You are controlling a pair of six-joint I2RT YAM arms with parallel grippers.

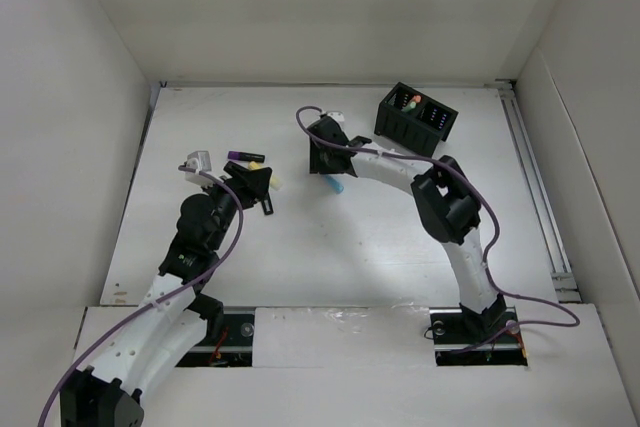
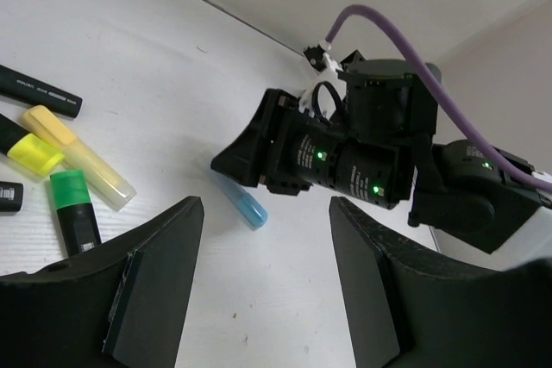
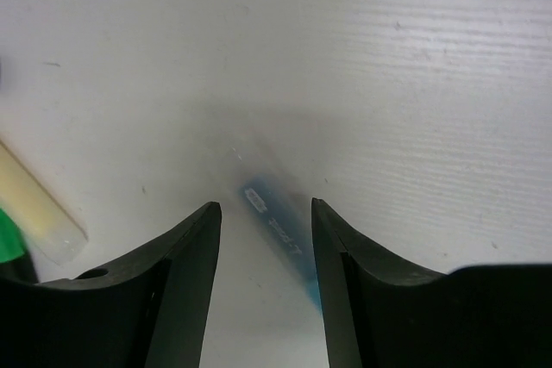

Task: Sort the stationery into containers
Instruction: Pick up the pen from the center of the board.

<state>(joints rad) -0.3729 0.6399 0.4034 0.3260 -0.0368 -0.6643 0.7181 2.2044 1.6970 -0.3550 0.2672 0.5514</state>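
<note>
A translucent blue pen (image 3: 280, 223) lies on the white table between my right gripper's (image 3: 265, 207) open jaws, untouched; it also shows in the top view (image 1: 335, 185) and the left wrist view (image 2: 242, 204). My right gripper (image 1: 325, 169) hangs low over it. My left gripper (image 2: 267, 273) is open and empty, left of the blue pen (image 1: 258, 183). A pale yellow highlighter (image 2: 82, 158), a green-capped one (image 2: 72, 211), a yellow-capped one (image 2: 28, 149) and a black marker (image 2: 39, 90) lie by it. The black organiser box (image 1: 415, 115) stands at the back right, with pens inside.
A purple-and-black marker (image 1: 243, 155) lies at the left of the table. The small grey-white part further left belongs to my left arm's wrist. White walls enclose the table on three sides. The right arm's purple cable (image 2: 388, 36) loops above its wrist.
</note>
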